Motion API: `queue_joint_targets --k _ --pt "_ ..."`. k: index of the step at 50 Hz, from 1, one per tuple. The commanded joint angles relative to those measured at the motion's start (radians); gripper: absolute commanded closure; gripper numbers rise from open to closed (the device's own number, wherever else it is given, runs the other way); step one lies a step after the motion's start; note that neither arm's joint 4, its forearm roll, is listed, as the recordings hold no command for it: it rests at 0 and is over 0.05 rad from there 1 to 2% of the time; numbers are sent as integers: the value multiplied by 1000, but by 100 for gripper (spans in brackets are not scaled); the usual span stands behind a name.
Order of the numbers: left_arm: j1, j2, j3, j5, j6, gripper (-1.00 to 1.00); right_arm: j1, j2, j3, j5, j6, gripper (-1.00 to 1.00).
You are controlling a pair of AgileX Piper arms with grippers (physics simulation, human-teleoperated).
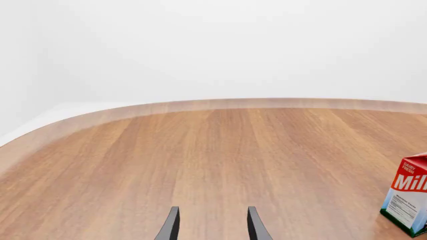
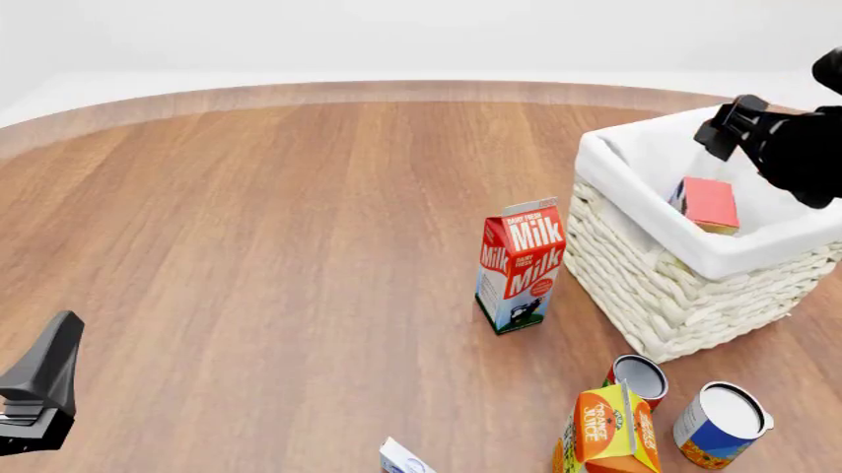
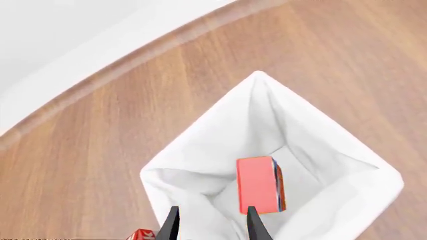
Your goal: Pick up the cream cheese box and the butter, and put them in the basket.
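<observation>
The butter (image 2: 712, 203) lies inside the basket (image 2: 684, 296), a red carton leaning against the white liner; the right wrist view shows the butter (image 3: 259, 184) on the floor of the basket (image 3: 200, 165). My right gripper (image 3: 211, 226) hovers above the basket, open and holding nothing; in the front view the right gripper (image 2: 728, 126) sits over the far rim. The cream cheese box (image 2: 402, 459), white with blue, is cut off by the front view's lower edge. My left gripper (image 1: 212, 226) is open over bare wood, far to the left of that box.
A red-white milk carton (image 2: 523, 264) stands just left of the basket, also seen as the milk carton (image 1: 408, 199). In front of the basket are an orange juice carton (image 2: 608, 430) and two cans (image 2: 638, 378) (image 2: 720, 424). The table's curved far edge (image 2: 394, 91) runs across the back.
</observation>
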Motion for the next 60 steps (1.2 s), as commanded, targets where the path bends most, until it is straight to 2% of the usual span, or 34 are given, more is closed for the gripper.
queue_joint_targets --k 1,15,25,33,38,40,42,51,60 --pt "0 0 0 0 0 -100 10 -10 -3 2 -5 -100" --pt "0 0 0 0 0 -100 105 -80 -59 106 -62 -100" --pt "0 0 0 0 0 -100 231 -128 -154 223 -116 -100" --pt "0 0 0 0 0 -100 315 -102 -219 252 -148 -100" --pt "0 0 0 0 0 -100 406 -86 -258 278 -171 -100" --pt "0 0 0 0 0 -100 441 -87 -263 280 -156 -100" --pt "0 0 0 0 0 -100 490 -72 -276 294 -179 -100" --pt "0 0 0 0 0 -100 581 -57 -315 329 -208 -100" --pt "0 0 0 0 0 -100 725 -28 -322 342 -240 -100"
